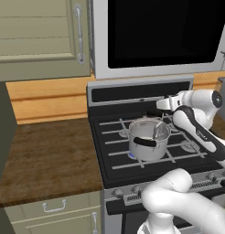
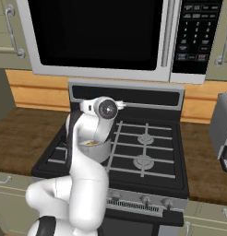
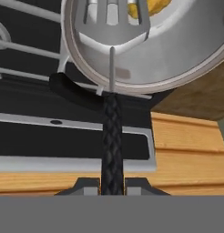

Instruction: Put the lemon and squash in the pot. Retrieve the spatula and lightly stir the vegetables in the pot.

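Observation:
The steel pot (image 1: pixel 148 145) stands on the stove's front left burner, its black side handle (image 1: pixel 144 141) pointing toward me. My gripper (image 3: pixel 111 189) is shut on the spatula's dark braided handle (image 3: pixel 111 136). The slotted grey head (image 3: pixel 111 22) reaches down inside the pot (image 3: pixel 177 59). A yellow vegetable piece (image 3: pixel 150 7) lies on the pot's floor just past the head; another part of the yellow contents (image 2: pixel 91 143) shows over the rim behind my arm. My hand (image 1: pixel 160 109) hovers above the pot's far rim, and the spatula (image 1: pixel 158 130) slants down into it.
The black gas stove (image 1: pixel 178 155) has raised grates and knobs along its front. A microwave (image 1: pixel 160 36) hangs low above it. Wooden counter (image 1: pixel 45 155) lies to the left, and a steel toaster (image 2: pixel 222 129) stands on the counter to the right.

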Tool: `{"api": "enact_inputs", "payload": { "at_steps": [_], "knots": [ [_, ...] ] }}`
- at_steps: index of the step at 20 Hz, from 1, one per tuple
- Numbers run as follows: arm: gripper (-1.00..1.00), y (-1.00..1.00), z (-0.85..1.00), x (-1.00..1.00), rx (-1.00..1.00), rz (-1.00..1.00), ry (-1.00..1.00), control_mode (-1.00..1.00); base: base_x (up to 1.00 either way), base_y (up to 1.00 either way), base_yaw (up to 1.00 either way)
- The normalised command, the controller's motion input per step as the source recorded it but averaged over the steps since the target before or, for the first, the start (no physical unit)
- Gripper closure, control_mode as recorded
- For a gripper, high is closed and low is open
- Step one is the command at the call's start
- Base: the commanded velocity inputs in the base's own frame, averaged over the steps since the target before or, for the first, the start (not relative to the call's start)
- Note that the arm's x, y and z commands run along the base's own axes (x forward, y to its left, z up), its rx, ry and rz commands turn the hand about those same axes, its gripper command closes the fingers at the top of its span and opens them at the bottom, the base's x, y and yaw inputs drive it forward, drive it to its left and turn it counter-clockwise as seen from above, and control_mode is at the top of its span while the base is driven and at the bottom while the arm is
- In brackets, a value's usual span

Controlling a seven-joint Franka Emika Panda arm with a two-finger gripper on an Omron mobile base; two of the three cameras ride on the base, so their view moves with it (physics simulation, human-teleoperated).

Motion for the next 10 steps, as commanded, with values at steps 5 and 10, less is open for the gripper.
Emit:
{"api": "enact_inputs", "payload": {
  "at_steps": [5,10],
  "knots": [
    [1.00,0.27,-0.40,-0.01,0.00,0.00,0.00,-1.00,0.00,0.00,0.00],
    [1.00,0.53,-0.58,0.00,0.00,0.00,0.00,-1.00,0.00,0.00,0.00]
  ]
}}
